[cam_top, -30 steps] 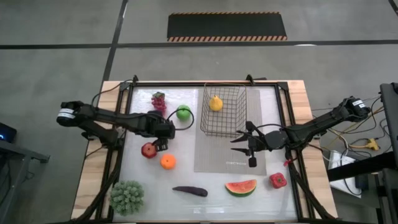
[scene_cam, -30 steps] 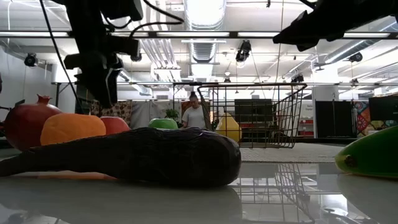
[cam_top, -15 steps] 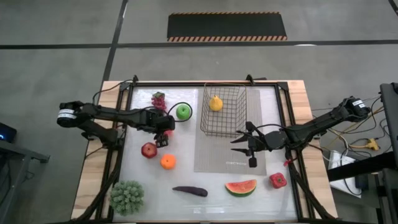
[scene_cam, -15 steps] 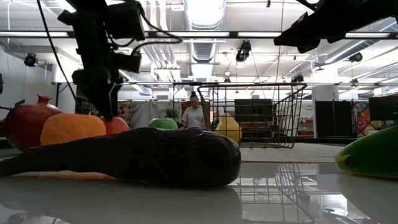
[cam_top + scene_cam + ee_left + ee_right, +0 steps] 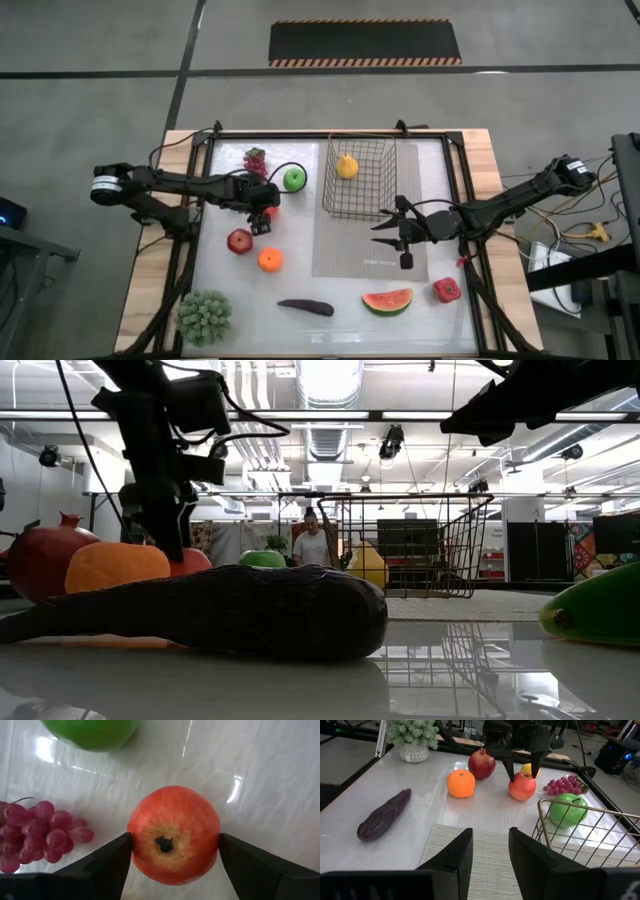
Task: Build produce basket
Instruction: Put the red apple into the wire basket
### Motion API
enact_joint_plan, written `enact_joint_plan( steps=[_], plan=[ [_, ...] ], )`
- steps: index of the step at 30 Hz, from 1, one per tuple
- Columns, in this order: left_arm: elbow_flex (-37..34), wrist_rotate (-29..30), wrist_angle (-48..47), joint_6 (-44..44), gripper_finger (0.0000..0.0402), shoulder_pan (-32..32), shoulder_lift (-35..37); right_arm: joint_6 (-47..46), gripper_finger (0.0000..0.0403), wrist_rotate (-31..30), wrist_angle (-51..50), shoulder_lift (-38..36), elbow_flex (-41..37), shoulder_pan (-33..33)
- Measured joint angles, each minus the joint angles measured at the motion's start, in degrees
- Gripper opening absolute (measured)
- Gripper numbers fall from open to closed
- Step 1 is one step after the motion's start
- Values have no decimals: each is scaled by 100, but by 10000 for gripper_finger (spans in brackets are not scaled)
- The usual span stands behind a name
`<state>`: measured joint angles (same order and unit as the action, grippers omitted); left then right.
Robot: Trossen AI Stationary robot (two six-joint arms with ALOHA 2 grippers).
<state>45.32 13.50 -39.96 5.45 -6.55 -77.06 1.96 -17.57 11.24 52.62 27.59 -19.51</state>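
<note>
- The red apple is sitting on the white table, near the green apple and the grapes, well apart from the basket. It is looking like a light, hard, glossy toy — round and likely slippery — so taking it across its widest part seems safest.
- The left gripper is pointing straight down over it, fingers apart on either side, touching or just beside the skin — not clamped that I can tell.
- The right gripper is hanging over the grey mat beside the basket, fingers a little apart, holding nothing.
</note>
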Motion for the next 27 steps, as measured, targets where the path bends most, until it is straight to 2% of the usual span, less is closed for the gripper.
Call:
enact_joint_plan(
  steps=[16, 27],
  plan=[
    [17, -77, 41, 15, 277, 2, 168, -57, 114, -2, -22, 0, 0, 0],
    [15, -105, 47, 275, 348, -13, 179, -48, 112, -1, -25, 0, 0, 0]
  ],
)
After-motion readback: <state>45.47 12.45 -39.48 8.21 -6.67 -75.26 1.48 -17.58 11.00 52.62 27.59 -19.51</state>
